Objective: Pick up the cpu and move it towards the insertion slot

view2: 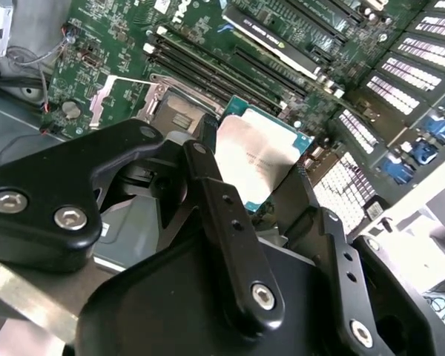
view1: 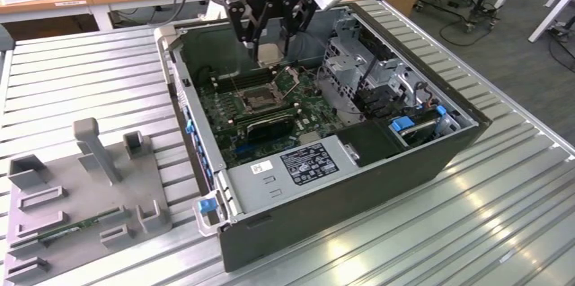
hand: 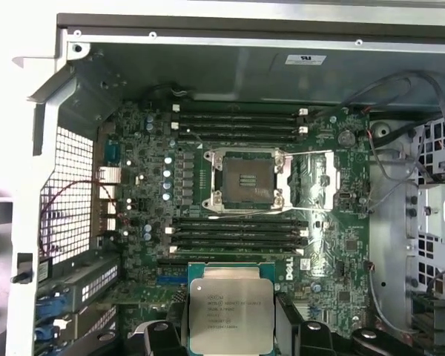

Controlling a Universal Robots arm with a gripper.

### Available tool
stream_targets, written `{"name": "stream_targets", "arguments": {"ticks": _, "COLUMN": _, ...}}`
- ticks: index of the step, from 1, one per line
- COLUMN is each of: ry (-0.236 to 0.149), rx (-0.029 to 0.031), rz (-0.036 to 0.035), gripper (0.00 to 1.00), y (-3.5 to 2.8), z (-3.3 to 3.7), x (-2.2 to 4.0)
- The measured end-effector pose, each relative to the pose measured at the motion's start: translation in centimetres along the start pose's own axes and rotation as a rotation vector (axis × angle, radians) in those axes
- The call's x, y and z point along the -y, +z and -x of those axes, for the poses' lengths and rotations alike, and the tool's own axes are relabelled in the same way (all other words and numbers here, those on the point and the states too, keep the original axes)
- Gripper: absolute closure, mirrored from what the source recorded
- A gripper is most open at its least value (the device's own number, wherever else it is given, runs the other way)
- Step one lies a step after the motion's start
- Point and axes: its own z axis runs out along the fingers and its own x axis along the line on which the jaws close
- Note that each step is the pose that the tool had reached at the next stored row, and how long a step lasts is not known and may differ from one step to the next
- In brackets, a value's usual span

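A ribbed metal workbench (view1: 81,77) is carrying an open black desktop computer case (view1: 378,185) laid on its side, with office desks and chair legs standing behind it. Above the case's green motherboard (hand: 141,185), the small flat square cpu with its silvery-beige metal face (hand: 222,315) is hanging clear of the board, pinched at two opposite edges between the black fingers (hand: 291,326) of the arm's gripper (view1: 269,52); in the second wrist view the chip (view2: 258,159) is sitting between the two finger bars, tilted against the board behind it. The square insertion slot with a shiny silver frame and dark centre (hand: 246,180) is lying open near the middle of the board, its retaining frame swung back, flanked on both sides by rows of long black memory slots (hand: 237,122). In the exterior view the socket (view1: 255,101) is lying below the gripper and a little toward the viewer, so the chip is near it but not yet over it.

The main risk, as I judge it, is that the edge grip is thin: a slip would be dropping the chip onto the board. Arriving tilted or off-square would be pressing the chip into the socket's contacts. The raised retaining frame, loose cables (hand: 400,148) and drive cage (view1: 355,64) beside the fingers could be catching them.
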Motion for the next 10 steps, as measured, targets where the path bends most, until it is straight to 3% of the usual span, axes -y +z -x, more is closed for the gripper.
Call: {"name": "stream_targets", "arguments": {"ticks": 10, "ry": 0.001, "rx": 0.0, "rz": 0.0, "gripper": 0.45, "y": 0.37, "z": 0.66, "x": -0.38}}
